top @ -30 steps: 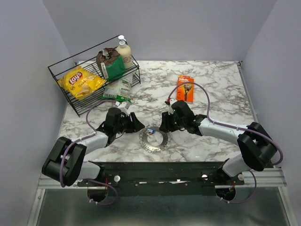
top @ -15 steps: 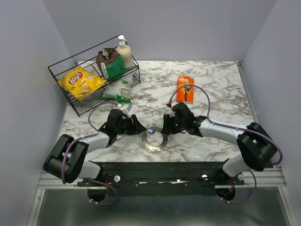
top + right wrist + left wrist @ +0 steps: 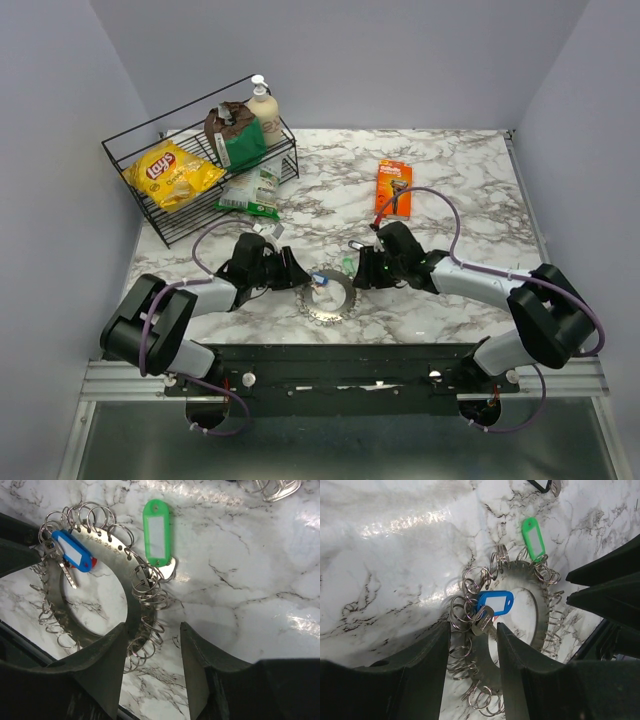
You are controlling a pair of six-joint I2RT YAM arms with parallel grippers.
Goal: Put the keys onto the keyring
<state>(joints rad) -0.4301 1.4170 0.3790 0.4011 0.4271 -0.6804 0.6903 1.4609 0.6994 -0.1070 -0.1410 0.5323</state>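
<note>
The keyring [image 3: 328,299] is a flat silvery ring fringed with many small split rings, lying on the marble between my grippers. A blue-tagged key [image 3: 495,601] lies across its rim, its metal blade pointing into the hole. A bit of red [image 3: 76,566] shows under the blue tag [image 3: 72,552]. A green-tagged key [image 3: 156,530] lies at the ring's outer edge, hooked in a cluster of split rings. My left gripper [image 3: 472,655] is open, its jaws astride the ring's rim just below the blue key. My right gripper [image 3: 152,650] is open over the opposite rim, holding nothing.
A black wire basket [image 3: 130,150] at the back left holds a Lay's chip bag [image 3: 170,172], a brown bag and a pump bottle. A green-and-white packet [image 3: 250,190] lies in front of it. An orange razor pack [image 3: 394,187] lies behind the right arm.
My left gripper has come down, closer onto the ring's rim. My right gripper has drawn back slightly to the right, and the green tag now shows at its tip.
</note>
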